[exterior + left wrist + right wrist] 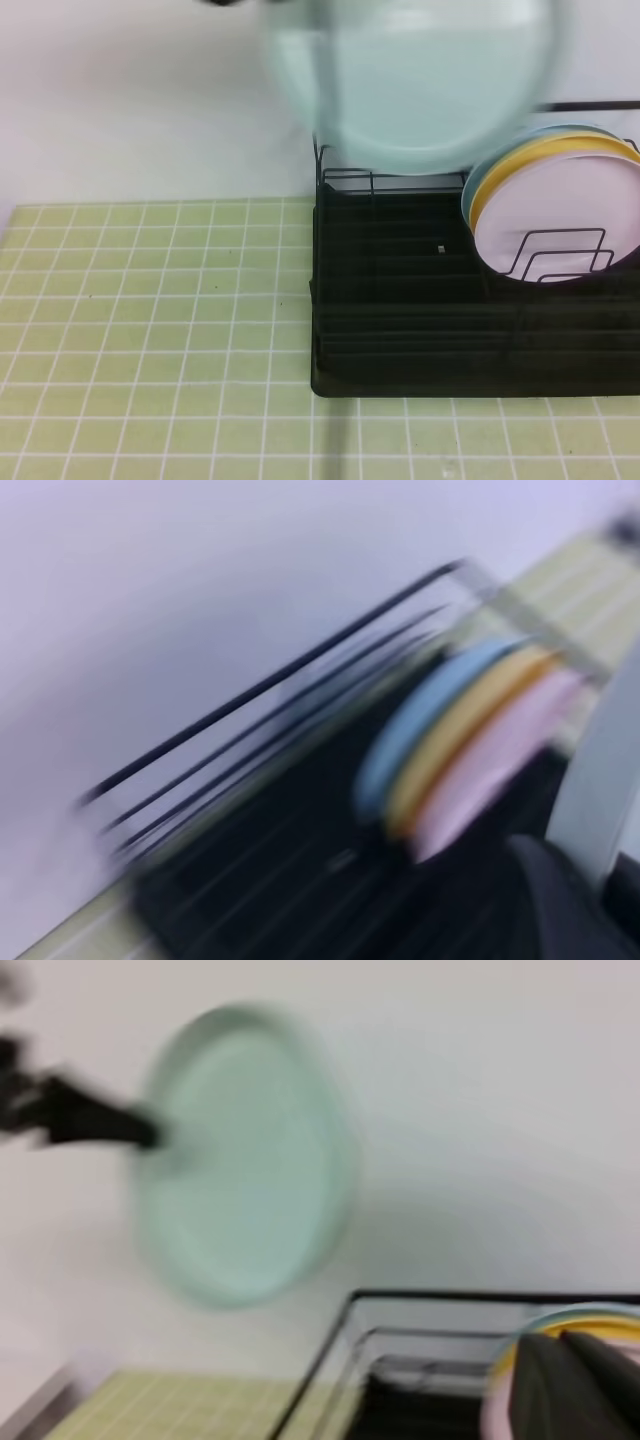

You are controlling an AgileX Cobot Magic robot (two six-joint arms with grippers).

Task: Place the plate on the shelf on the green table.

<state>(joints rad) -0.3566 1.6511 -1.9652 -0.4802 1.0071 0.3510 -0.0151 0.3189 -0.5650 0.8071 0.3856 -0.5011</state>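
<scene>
A: What do we have under everything?

B: We see the green table, pale yellow-green tiles with white grout, running to a plain white wall along its far edge. On its right half sits the shelf, a black wire rack on a ribbed black tray; its front edge runs parallel to the table's near edge, with a strip of bare tile in front of it.

A: And inside it?

B: At the shelf's right end three plates lean together in the dividers: a blue plate at the back, a yellow plate in the middle, a pink plate in front.

A: Where is the plate we care about?

B: The plate is in the air, above the back rail of the shelf and left of the three racked ones, touching neither rack nor table. It is tilted nearly upright and blurred.

A: Who has it?

B: From the right wrist view we see the left gripper reaching in from the left, dark fingers pinched on the plate's left rim, arm stretched roughly level.

A: And the other one?

B: The right gripper shows only as dark fingers low at the right of its own view, near the racked plates and well apart from the plate. We cannot tell whether they are spread or together.
</scene>
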